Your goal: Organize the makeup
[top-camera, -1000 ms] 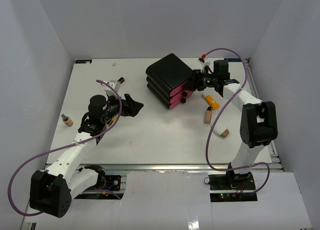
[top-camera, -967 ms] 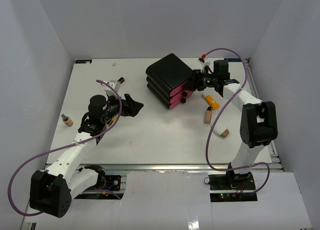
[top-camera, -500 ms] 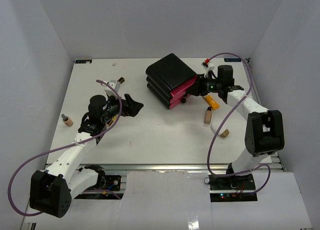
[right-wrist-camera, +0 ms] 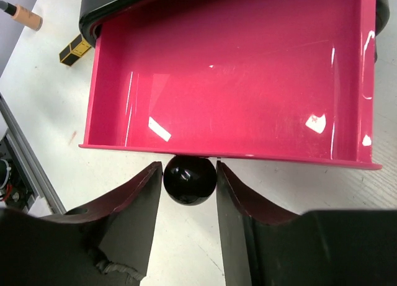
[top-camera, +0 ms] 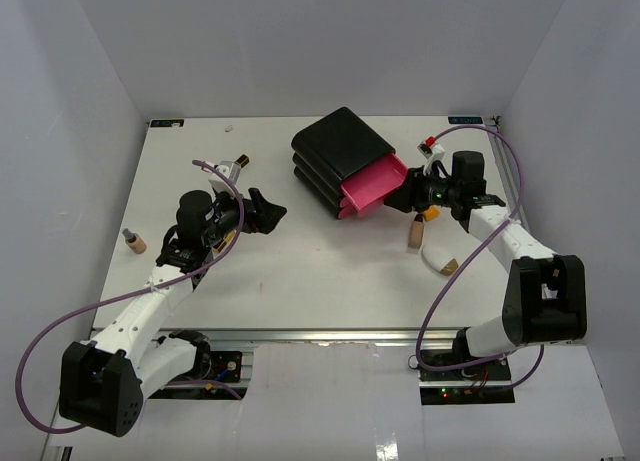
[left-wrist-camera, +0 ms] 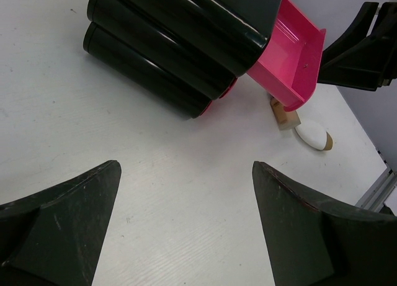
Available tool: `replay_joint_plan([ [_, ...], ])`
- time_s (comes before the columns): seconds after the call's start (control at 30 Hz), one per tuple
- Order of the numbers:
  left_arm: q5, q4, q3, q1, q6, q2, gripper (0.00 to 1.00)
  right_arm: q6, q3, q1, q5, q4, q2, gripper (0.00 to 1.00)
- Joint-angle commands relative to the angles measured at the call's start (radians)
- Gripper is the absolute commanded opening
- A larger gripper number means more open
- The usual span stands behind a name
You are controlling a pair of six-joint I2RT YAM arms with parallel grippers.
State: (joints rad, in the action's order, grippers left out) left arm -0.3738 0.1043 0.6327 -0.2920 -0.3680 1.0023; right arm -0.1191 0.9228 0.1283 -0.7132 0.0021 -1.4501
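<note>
The black box point(top-camera: 340, 151) has its top pink drawer point(top-camera: 372, 184) pulled out and empty. My right gripper point(top-camera: 410, 193) is shut on the drawer's black knob point(right-wrist-camera: 190, 178), a finger on each side. The orange tube point(top-camera: 430, 213) is mostly hidden under the right wrist. A tan bottle point(top-camera: 414, 232) and the white oval tube point(top-camera: 440, 261) lie near the drawer; both also show in the left wrist view, the bottle point(left-wrist-camera: 284, 117) and the tube point(left-wrist-camera: 313, 136). My left gripper point(top-camera: 268, 209) is open and empty over bare table point(left-wrist-camera: 186, 168).
Another tan bottle point(top-camera: 133, 241) lies at the far left, seen also in the right wrist view point(right-wrist-camera: 22, 14). A bottle with a dark cap point(top-camera: 238, 164) lies behind the left arm. White walls enclose the table on three sides.
My right gripper has pulled the top pink drawer out of the black box, toward the right and front. The left arm has not moved.
</note>
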Motion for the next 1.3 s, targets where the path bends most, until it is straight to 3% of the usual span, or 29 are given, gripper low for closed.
replay_joint_plan([
  [0.0, 0.01, -0.004, 0.015, -0.004, 0.015, -0.023, 0.98, 0.02, -0.004, -0.013, -0.043, 0.015, 0.036, 0.55],
  [0.13, 0.016, -0.006, 0.015, -0.005, 0.018, -0.022, 0.98, 0.031, 0.004, -0.021, -0.046, 0.008, 0.031, 0.84],
  [0.33, 0.015, -0.011, 0.016, -0.005, 0.021, -0.022, 0.98, 0.081, 0.008, -0.036, -0.074, -0.038, 0.045, 0.95],
  [0.6, 0.012, -0.013, 0.016, -0.004, 0.023, -0.019, 0.98, 0.205, 0.004, -0.072, -0.165, -0.149, 0.074, 0.98],
  [0.9, 0.006, -0.023, 0.021, -0.006, 0.023, -0.016, 0.98, 0.5, -0.022, -0.148, -0.253, -0.379, 0.203, 0.98],
  [1.27, 0.024, -0.073, 0.05, -0.014, 0.015, 0.042, 0.98, 0.619, -0.256, -0.317, -0.311, -0.389, 0.447, 0.97],
])
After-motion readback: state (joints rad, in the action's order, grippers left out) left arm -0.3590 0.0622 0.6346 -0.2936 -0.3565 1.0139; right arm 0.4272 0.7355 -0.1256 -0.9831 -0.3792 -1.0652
